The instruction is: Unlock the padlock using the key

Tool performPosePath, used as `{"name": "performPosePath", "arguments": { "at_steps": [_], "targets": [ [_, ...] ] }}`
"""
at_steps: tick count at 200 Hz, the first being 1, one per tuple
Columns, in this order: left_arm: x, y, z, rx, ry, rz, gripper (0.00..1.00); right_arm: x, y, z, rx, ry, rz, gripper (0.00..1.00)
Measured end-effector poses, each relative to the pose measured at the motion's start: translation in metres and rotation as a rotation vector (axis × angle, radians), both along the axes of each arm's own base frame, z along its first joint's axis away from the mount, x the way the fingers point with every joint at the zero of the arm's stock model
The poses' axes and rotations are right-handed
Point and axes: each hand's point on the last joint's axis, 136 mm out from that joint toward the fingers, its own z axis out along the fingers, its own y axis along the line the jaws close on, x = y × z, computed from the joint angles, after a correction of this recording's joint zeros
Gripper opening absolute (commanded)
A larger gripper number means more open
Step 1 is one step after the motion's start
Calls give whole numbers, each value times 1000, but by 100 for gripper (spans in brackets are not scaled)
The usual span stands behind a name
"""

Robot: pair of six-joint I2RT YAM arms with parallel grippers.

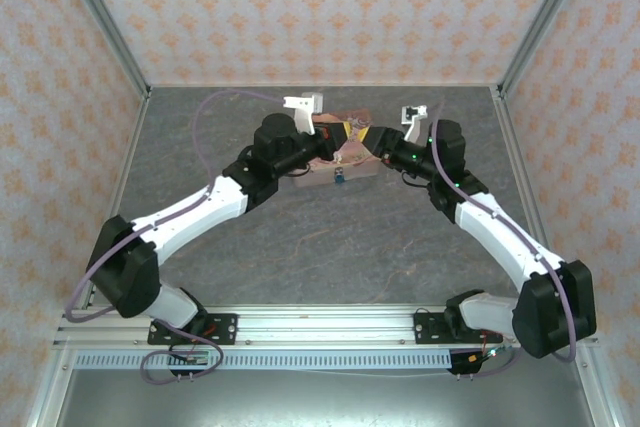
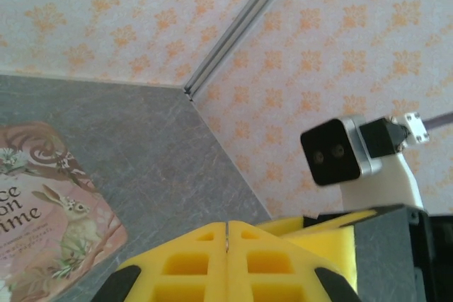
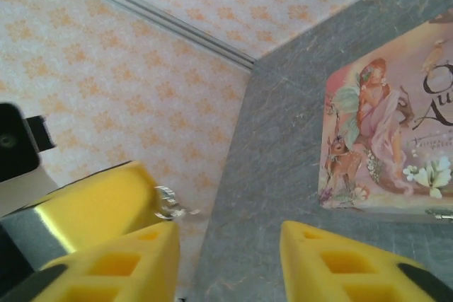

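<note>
I watch from a top camera fixed above and behind the arm bases, looking down and forward across the whole bench (image 1: 320,247) to the back wall (image 1: 320,7); it is my far view. The left wrist camera (image 1: 303,104) sits just behind its own jaws, high over the bench, facing a corner post (image 2: 233,33), with the right wrist camera (image 2: 333,152) close at its right. The right wrist camera looks past its jaws at another corner. All three views share the pink tin (image 1: 330,162) and the grey bench around it
</note>
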Motion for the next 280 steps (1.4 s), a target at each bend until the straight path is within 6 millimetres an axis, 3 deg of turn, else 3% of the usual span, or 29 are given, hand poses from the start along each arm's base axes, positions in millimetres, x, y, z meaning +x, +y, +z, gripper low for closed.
{"name": "performPosePath", "arguments": {
  "at_steps": [16, 37, 66, 93, 121, 152, 191, 243, 280],
  "targets": [
    [-7, 2, 12, 46, -30, -39, 0, -5, -9, 5, -28, -45, 29, 59],
    [-16, 4, 28, 94, -73, -100, 0, -17, -11, 18, -37, -116, 94, 61],
    [-31, 4, 42, 139, -110, -196, 0, -35, 1, 38, -18, -204, 223, 60],
    [-43, 0, 42, 168, -108, -276, 0, -49, 19, 55, -10, -283, 327, 59],
    [-51, -3, 40, 177, -107, -328, 0, -63, 41, 69, -10, -351, 436, 49],
    [-52, -1, 36, 189, -94, -339, 0, -61, 46, 64, -14, -344, 469, 47],
    [-53, -1, 35, 191, -91, -344, 0, -64, 45, 62, -32, -360, 473, 54],
    [-53, -1, 35, 190, -91, -345, 0, -63, 19, 51, -70, -350, 425, 58],
    [-57, -3, 35, 185, -93, -372, 0, -68, 18, 50, -57, -361, 442, 55]
  ]
}}
